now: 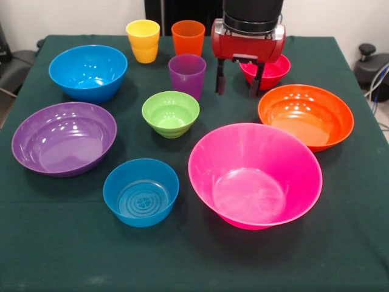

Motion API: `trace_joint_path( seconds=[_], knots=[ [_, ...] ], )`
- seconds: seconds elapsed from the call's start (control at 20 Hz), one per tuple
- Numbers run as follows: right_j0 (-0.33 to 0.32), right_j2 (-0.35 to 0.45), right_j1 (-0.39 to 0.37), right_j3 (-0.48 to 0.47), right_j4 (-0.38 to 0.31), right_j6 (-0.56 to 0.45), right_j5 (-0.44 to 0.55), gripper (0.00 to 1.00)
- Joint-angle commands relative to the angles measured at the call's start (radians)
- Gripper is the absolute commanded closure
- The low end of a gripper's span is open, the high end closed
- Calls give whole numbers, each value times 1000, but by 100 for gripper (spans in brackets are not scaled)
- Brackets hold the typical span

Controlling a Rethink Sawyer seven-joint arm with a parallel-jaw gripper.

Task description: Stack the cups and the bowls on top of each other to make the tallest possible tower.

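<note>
1. At the far left lies the purple bowl [64, 138], mouth up on the green cloth [340, 243].
2. Behind it sits a mid-sized blue bowl [88, 72], apart from everything else.
3. The small blue bowl [141, 191] is at the front, between the purple bowl and the pink bowl [255, 174].
4. The yellow cup [143, 41] stands upright at the back, the orange cup [188, 38] just beside it.
5. The purple cup [187, 75] stands in front of the orange cup, and the green bowl [171, 113] sits just in front of that one.
6. The large pink bowl fills the front centre-right, standing level on its base.
7. My pincer [238, 82] hangs over the cloth right of the purple cup. Its two dark fingers [220, 78] are spread, with nothing between them. The right one stands in front of the red bowl [267, 71]; I cannot tell whether it touches.
8. The orange bowl [306, 115] lies at the right, just in front of the red bowl.
9. Nothing is stacked: every cup and bowl stands alone.
</note>
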Motion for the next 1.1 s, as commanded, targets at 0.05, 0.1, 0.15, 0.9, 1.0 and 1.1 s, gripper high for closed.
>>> trace_joint_path(
  seconds=[0.05,0.1,0.15,0.9,1.0,1.1],
  knots=[
    [30,20,40,-53,27,201,131,0],
    [29,19,37,-48,27,199,130,0],
    [29,18,34,-43,28,197,128,0],
    [18,20,36,-29,31,184,107,0],
    [19,20,38,-31,31,185,106,0],
    [18,23,40,-32,32,184,103,0]
  ],
)
